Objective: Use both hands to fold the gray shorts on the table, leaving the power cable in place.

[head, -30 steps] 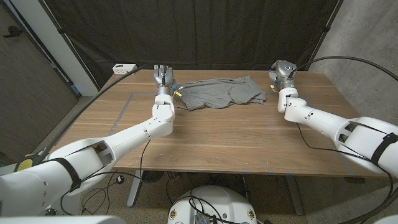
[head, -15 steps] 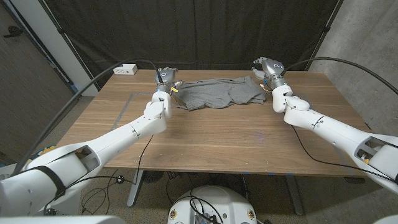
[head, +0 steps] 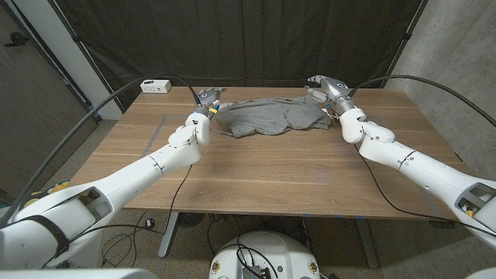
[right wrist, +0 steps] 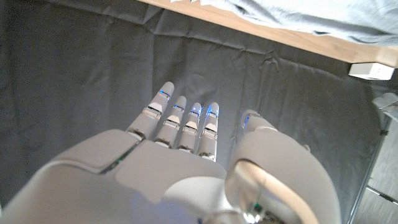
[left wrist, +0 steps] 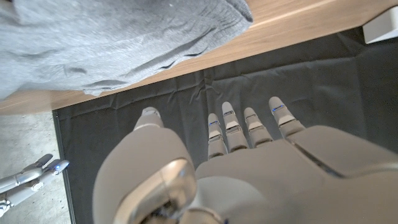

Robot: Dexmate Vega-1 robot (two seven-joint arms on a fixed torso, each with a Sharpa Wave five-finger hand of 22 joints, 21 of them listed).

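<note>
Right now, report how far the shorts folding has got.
Done: no fold; the gray shorts lie spread and rumpled. In hand: left hand and right hand, fingers apart and holding nothing, are at the shorts' far corners. Left: grasping and folding.

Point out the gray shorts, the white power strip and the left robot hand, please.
gray shorts (head: 267, 115): head view, middle of the fabric.
white power strip (head: 156, 86): head view, top face, at the table's far left corner.
left robot hand (head: 208, 98): head view, back of the hand beside the shorts' left end.
</note>
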